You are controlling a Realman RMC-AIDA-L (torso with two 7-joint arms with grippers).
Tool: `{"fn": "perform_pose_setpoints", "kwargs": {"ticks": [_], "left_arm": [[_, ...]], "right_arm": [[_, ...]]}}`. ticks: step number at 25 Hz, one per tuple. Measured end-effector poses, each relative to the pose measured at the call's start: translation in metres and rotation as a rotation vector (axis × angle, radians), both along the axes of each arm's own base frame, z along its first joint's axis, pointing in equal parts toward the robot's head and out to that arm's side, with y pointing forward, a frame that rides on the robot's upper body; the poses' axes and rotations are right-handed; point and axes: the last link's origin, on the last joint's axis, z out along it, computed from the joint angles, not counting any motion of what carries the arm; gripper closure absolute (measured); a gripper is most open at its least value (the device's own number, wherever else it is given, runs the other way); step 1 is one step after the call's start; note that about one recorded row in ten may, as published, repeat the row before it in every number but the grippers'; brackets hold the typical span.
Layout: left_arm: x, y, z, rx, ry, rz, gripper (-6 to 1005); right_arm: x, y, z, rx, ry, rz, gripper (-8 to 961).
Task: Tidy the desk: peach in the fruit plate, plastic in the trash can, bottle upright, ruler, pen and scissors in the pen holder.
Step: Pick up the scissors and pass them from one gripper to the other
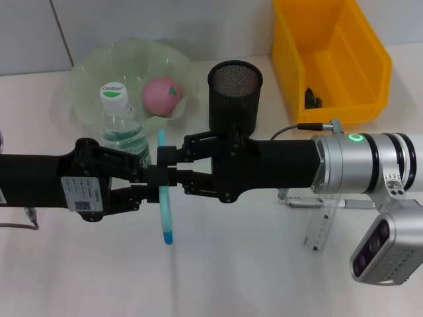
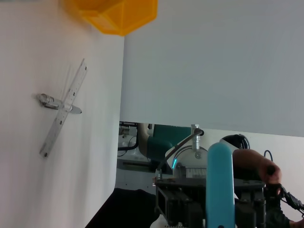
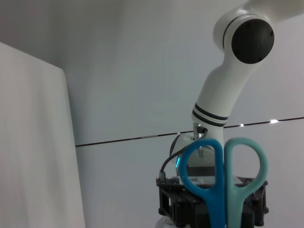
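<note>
The scissors [image 1: 164,191], with blue and teal looped handles, are held on edge above the surface [image 1: 231,277], clamped between the fingers of the left gripper [image 1: 151,177], with the right gripper's fingers still open around them. Behind them stands the black mesh pen holder [image 1: 235,92].

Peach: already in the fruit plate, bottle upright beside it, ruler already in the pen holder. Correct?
Not quite. The peach is in the fruit plate and the bottle stands upright, but the ruler still lies on the desk, crossed by a pen. Head view shows it outside the pen holder.
</note>
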Motion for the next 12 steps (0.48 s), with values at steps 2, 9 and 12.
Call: {"fn": "perform_pose_setpoints", "kwargs": {"ticks": [2, 9, 12], "left_arm": [[-0.0003, -0.0003, -0.0001, 0.0, -0.001, 0.001, 684], [-0.0001, -0.0002, 0.0001, 0.001, -0.001, -0.001, 665], [-0.0004, -0.0006, 0.0004, -0.001, -0.001, -0.002, 657]], "right_arm": [[-0.0001, -0.0003, -0.0005, -0.002, -0.003, 0.003, 561], [-0.0003, 0.0, -0.0006, -0.001, -0.004, 0.004, 709], [-0.0003, -0.0002, -0.0008, -0.003, -0.005, 0.005, 721]]}}
